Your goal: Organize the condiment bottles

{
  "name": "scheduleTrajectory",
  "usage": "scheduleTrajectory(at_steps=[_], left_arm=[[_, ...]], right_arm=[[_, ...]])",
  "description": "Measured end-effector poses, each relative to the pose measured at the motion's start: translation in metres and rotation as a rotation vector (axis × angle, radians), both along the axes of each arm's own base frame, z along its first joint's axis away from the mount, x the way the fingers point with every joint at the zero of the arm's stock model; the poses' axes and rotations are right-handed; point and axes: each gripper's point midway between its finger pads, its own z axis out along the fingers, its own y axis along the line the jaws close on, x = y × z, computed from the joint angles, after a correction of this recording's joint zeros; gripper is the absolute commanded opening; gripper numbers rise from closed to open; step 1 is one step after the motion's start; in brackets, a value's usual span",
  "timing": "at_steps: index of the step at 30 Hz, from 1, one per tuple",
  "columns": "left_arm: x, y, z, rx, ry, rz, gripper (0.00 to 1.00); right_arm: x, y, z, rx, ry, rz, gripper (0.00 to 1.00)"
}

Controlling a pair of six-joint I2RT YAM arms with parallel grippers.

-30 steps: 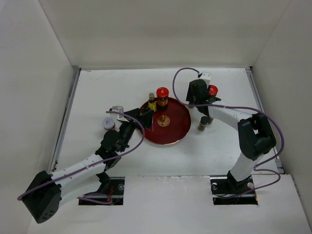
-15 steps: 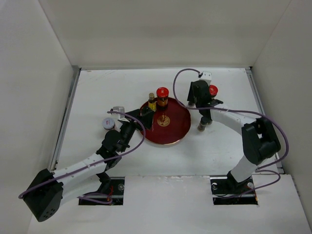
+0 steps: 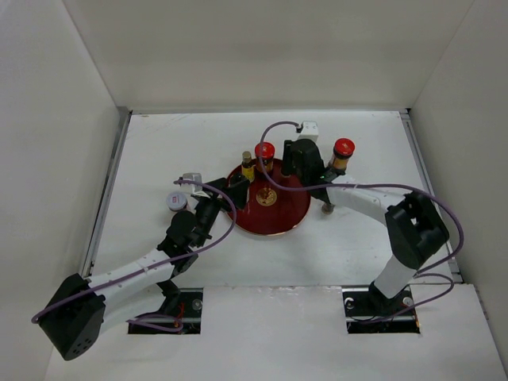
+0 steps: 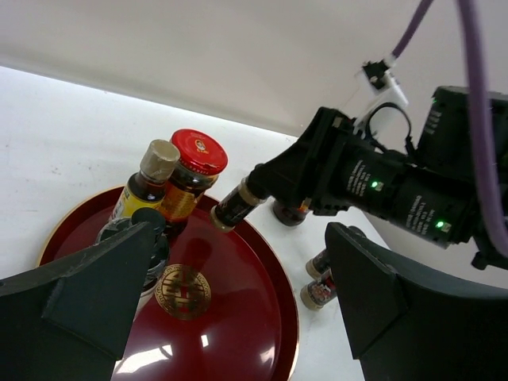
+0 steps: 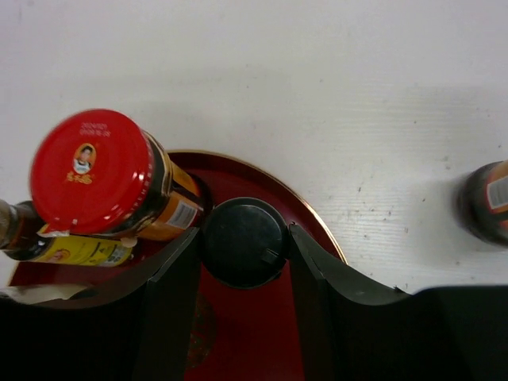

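Observation:
My right gripper (image 5: 244,258) is shut on a slim black-capped bottle (image 5: 244,240) and holds it tilted over the back right rim of the red tray (image 5: 321,225). In the left wrist view this bottle (image 4: 238,205) hangs above the tray (image 4: 262,317). A red-capped jar (image 3: 264,155) and a yellowish bottle (image 3: 247,165) stand on the tray's back. A second red-capped jar (image 3: 343,151) stands on the table to the right. Two slim bottles (image 4: 320,279) stand right of the tray. My left gripper (image 3: 236,189) is open and empty at the tray's left edge.
A white-lidded jar (image 3: 176,201) stands on the table left of the tray. A black-capped bottle (image 4: 145,225) stands by my left finger on the tray. White walls enclose the table on three sides.
My right gripper has moved left with the slim bottle, from beside the red-capped jar on the table to over the tray's back right rim. The left arm has hardly moved.

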Motion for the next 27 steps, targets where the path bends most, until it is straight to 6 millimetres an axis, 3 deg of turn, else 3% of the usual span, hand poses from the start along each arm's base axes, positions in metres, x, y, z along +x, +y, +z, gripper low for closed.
scheduleTrajectory(at_steps=[4, 8, 15, 18, 22, 25, 27], left_arm=[[0.000, 0.000, -0.001, 0.000, 0.005, 0.000, 0.90], [0.001, -0.001, -0.002, 0.000, 0.007, 0.000, 0.90], [0.001, -0.001, -0.002, -0.004, 0.008, -0.001, 0.90], [0.001, -0.001, -0.002, -0.006, 0.008, -0.001, 0.90], [0.001, -0.001, -0.002, -0.007, 0.008, -0.001, 0.90], [0.001, -0.001, -0.002, -0.007, 0.008, -0.001, 0.90], [0.001, -0.001, -0.003, -0.006, 0.010, -0.001, 0.90]], right_arm=[[0.003, 0.006, -0.023, -0.026, 0.040, 0.009, 0.48], [0.000, 0.012, -0.034, -0.039, 0.058, 0.023, 0.66], [-0.004, 0.018, -0.030, -0.032, 0.051, 0.037, 0.81], [-0.009, 0.013, -0.013, -0.013, 0.022, 0.036, 0.81], [-0.012, -0.017, 0.034, 0.046, -0.066, -0.012, 0.82], [0.003, -0.072, 0.069, 0.081, -0.144, -0.147, 0.88], [0.013, -0.113, 0.076, 0.073, -0.167, -0.260, 0.92]])
